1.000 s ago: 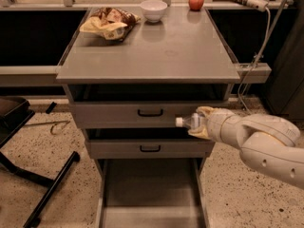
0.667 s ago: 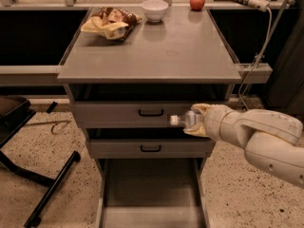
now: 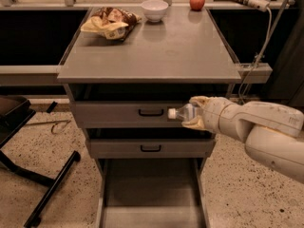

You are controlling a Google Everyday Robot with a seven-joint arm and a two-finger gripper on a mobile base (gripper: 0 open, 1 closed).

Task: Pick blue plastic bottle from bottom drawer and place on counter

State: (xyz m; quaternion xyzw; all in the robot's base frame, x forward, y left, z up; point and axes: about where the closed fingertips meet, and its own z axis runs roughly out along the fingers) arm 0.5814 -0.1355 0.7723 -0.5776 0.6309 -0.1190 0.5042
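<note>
The blue plastic bottle (image 3: 183, 113) lies level in the air in front of the top drawer, its white cap pointing left. My gripper (image 3: 195, 113) is shut on the bottle's body, one finger above it and one below, with the pale arm reaching in from the right. Below, the bottom drawer (image 3: 152, 194) stands pulled open and its grey floor shows nothing in it. The grey counter (image 3: 161, 49) spreads above the drawers, higher than the bottle.
On the counter's far side lie a crumpled chip bag (image 3: 110, 23), a white bowl (image 3: 155, 9) and a red apple (image 3: 197, 2). Two shut drawers with black handles (image 3: 151, 112) sit under the top. A black chair base (image 3: 42, 179) stands at the left on the speckled floor.
The gripper has carried the bottle a little to the left and slightly upward across the top drawer's front. Everything on the counter stayed put.
</note>
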